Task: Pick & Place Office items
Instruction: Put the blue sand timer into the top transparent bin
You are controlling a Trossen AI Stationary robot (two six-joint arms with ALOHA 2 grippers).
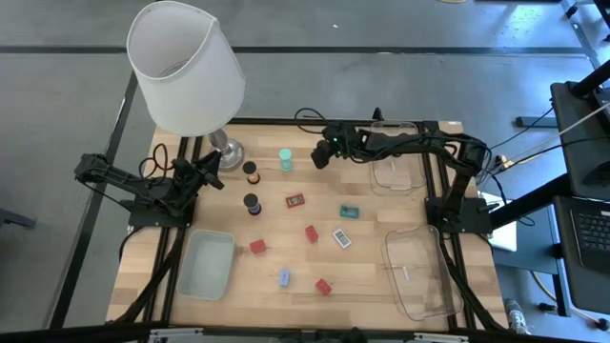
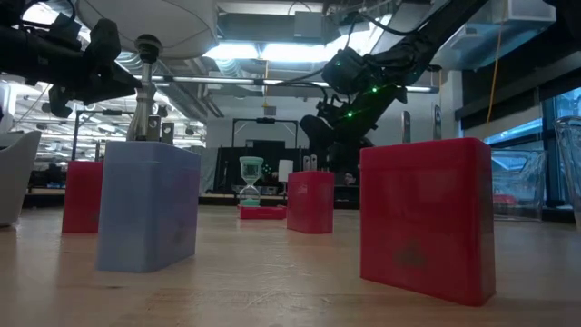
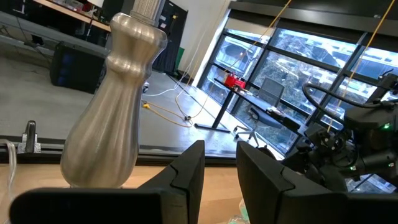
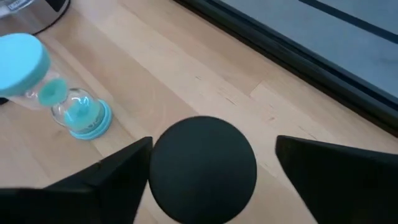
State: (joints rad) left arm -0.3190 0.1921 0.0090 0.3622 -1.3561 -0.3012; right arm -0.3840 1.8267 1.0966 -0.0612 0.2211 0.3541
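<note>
Right hand [image 1: 322, 155] open, holding nothing, beside teal hourglass [image 1: 286, 159] at tabletop [image 1: 286, 257] rear | left hand [image 1: 212, 171] slightly open by lamp base [image 1: 227, 150] | red blocks [image 1: 312, 233] mid-tabletop

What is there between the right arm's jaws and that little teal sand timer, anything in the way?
A round black-topped object. The right gripper hangs above the table with its jaws open, and the teal sand timer stands just beside it. In the right wrist view the black top shows between the jaws. The lamp base sits farther off, beyond the timer.
</note>
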